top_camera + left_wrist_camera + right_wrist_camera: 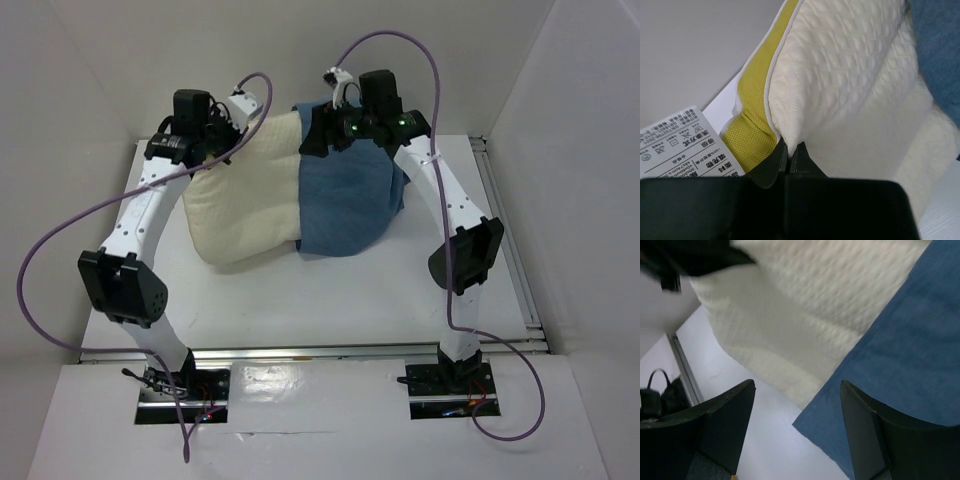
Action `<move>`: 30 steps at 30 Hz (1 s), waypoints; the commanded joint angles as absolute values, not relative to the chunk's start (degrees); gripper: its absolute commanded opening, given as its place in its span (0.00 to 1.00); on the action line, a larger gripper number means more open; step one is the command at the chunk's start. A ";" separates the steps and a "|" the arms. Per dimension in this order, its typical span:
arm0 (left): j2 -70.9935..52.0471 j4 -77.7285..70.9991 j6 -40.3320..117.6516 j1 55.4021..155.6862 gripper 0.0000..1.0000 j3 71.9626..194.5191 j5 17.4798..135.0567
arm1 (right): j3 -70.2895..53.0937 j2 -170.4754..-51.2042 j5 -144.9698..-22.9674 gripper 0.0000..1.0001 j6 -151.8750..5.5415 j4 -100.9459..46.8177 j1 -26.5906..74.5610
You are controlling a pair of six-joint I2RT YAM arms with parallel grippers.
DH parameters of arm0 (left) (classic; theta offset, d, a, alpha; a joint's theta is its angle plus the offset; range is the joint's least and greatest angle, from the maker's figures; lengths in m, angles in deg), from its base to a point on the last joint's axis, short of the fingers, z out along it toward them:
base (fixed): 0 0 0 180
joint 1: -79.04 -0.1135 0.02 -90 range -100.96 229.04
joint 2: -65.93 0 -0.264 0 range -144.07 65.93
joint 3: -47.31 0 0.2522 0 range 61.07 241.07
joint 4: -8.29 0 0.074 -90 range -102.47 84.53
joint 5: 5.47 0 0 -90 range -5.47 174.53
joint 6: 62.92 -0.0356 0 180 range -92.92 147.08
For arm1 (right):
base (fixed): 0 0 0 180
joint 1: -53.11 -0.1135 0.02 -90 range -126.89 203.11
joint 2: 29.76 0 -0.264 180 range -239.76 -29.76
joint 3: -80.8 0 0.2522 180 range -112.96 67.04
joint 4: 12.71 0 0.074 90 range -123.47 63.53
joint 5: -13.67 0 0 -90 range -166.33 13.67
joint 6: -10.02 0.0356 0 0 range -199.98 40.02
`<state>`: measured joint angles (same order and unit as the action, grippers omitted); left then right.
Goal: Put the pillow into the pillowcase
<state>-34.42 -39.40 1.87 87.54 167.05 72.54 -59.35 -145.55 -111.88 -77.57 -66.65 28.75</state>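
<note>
Pillow (245, 205): lying across the far middle of the table (300, 300), its right part covered by the pillowcase (345, 200), its left part showing bare. Left gripper (790, 150): fingers pressing together on the pillow's far left corner, just beside the yellow edge band (752, 95) — a printed care label (682, 145) is hanging next to it. Right gripper (796, 390): jaws standing wide apart and holding nothing, hovering at the far side over the pillowcase's edge where blue cloth is meeting cream cushion.
</note>
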 commanded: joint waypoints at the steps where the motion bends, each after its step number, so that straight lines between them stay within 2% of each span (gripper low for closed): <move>1: -27.77 -28.42 -2.00 89.32 0.00 160.41 77.32 | -66.38 -144.28 -106.14 0.76 -72.86 -59.17 29.03; 5: -20.75 -23.32 -5.52 93.36 0.00 153.90 80.39 | -63.32 -141.74 -97.71 0.75 -69.88 -53.64 31.13; 8: -17.92 -21.21 -6.75 94.95 0.00 150.02 80.93 | -60.67 -139.71 -96.46 0.74 -70.57 -49.94 31.14; 13: -14.41 -19.19 -7.99 98.81 0.00 148.87 82.16 | -64.18 -143.57 -93.91 0.71 -72.59 -54.86 30.61; 17: -11.86 -18.66 -9.91 101.63 0.00 147.65 83.82 | -58.49 -142.87 -92.32 0.71 -73.39 -52.40 30.08; 24: -9.83 -19.97 -10.45 104.53 0.00 148.69 84.35 | -58.47 -143.92 -89.95 0.71 -75.32 -51.87 29.03; 26: -9.31 -20.49 -10.45 106.02 0.00 148.70 84.35 | -58.47 -143.93 -89.34 0.66 -75.85 -51.87 29.03; 28: -9.30 -21.11 -9.84 106.81 0.00 149.49 85.58 | -58.47 -143.93 -89.34 0.54 -76.37 -52.39 29.03; 29: -9.30 -21.11 -9.83 107.34 0.00 149.49 85.58 | -58.47 -143.93 -89.86 0.33 -76.38 -52.40 29.03; 30: -9.30 -21.72 -9.83 107.35 0.00 149.49 85.58 | -58.47 -143.93 -90.47 0.21 -76.38 -52.40 29.03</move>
<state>-12.92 -27.86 -8.95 106.16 146.89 85.90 -58.21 -143.99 -90.52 -75.64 -55.07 29.56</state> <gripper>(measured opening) 0.057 0.268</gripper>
